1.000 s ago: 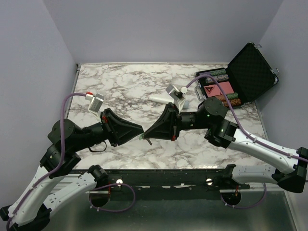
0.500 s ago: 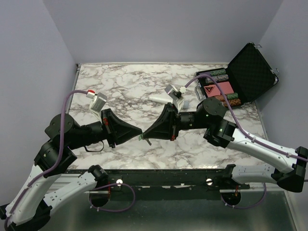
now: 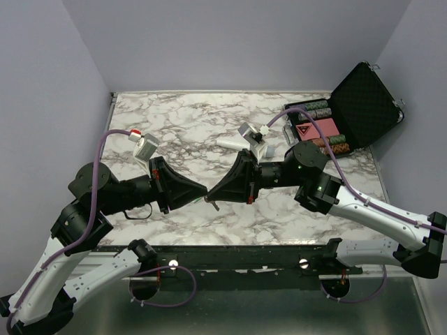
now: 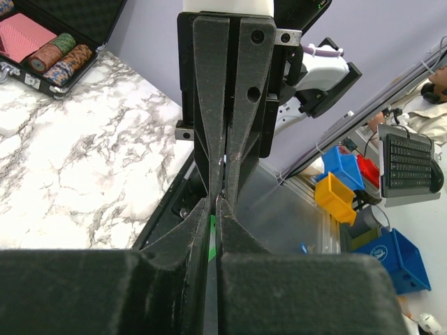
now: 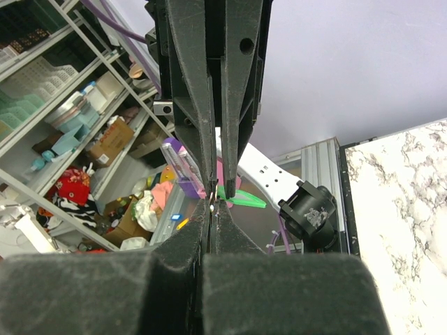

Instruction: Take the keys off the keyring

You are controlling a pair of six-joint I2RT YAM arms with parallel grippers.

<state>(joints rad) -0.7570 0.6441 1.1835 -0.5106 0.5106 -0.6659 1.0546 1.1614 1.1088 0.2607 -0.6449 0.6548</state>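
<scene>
Both grippers met tip to tip above the marble table (image 3: pixel 174 118), over the middle of the near edge and clear of the surface.

Left gripper (image 3: pixel 206 193): fingers pressed together. The left wrist view showed a sliver of the green keyring (image 4: pixel 211 241) pinched between them, most of the fob hidden by the pads.

Right gripper (image 3: pixel 214 195): fingers also pressed together, tips touching the left gripper's tips. The wrist views showed only a tiny glint at the contact point, so I couldn't tell what, if anything, it had clamped.

Key (image 3: pixel 216 205): a small grey sliver hung just below the two tips in the top view. Too small to tell if it was on the ring or off it.

Rest of the table:
- An open black case (image 3: pixel 367 98) with poker chips and cards sat at the far right corner.
- A white cylinder (image 3: pixel 229 142) lay mid-table toward the far edge, just beyond the right gripper's wrist and well apart from the keyring.
</scene>
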